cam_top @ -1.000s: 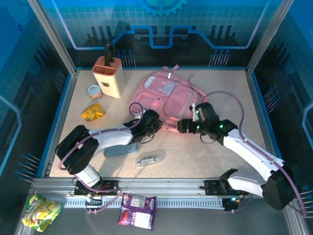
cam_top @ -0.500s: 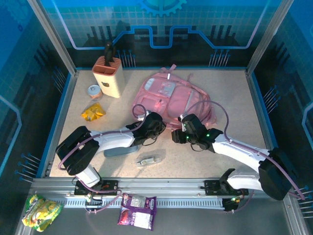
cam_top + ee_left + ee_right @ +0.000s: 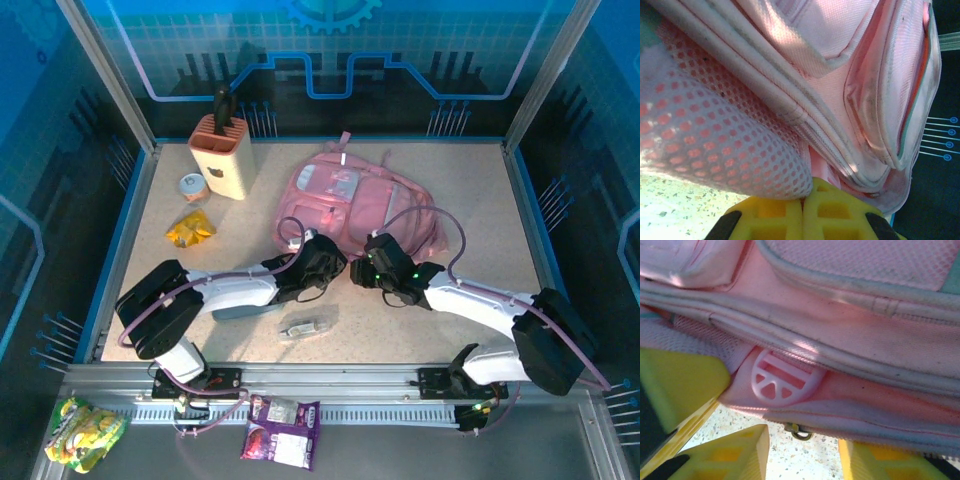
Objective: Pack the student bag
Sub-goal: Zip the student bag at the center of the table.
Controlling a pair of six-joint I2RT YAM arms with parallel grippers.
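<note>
Speckled beige tabletop (image 3: 470, 200) inside a blue-walled cell. Student bag (image 3: 355, 200), a large pink fabric backpack with zippered front pockets, lies flat with front up on the far middle of the table.

- Left gripper (image 3: 802, 212) at the bag's near edge. Its yellow fingers are pressed together, and a narrow pink strip of the bag runs down to where they meet, so it looks pinched there.
- Right gripper (image 3: 805, 455) just beside it at the same near edge. Its fingers are spread and hold nothing. A round pink plastic strap buckle and a small metal ring (image 3: 799, 431) on the bag's hem sit just beyond the gap.
- Loose goods outside the bag:
  - grey-blue oblong pencil case (image 3: 248, 305) and a small clear packet (image 3: 307, 325), near of the bag
  - crumpled yellow packet (image 3: 190, 230), small round tin (image 3: 192, 186) and beige slotted holder with a black handle (image 3: 222, 155), left of the bag

Judgement: packing has hardly begun. The pockets in sight look zipped, and nothing shows inside. What's left is to get a compartment open and load the loose items.
</note>
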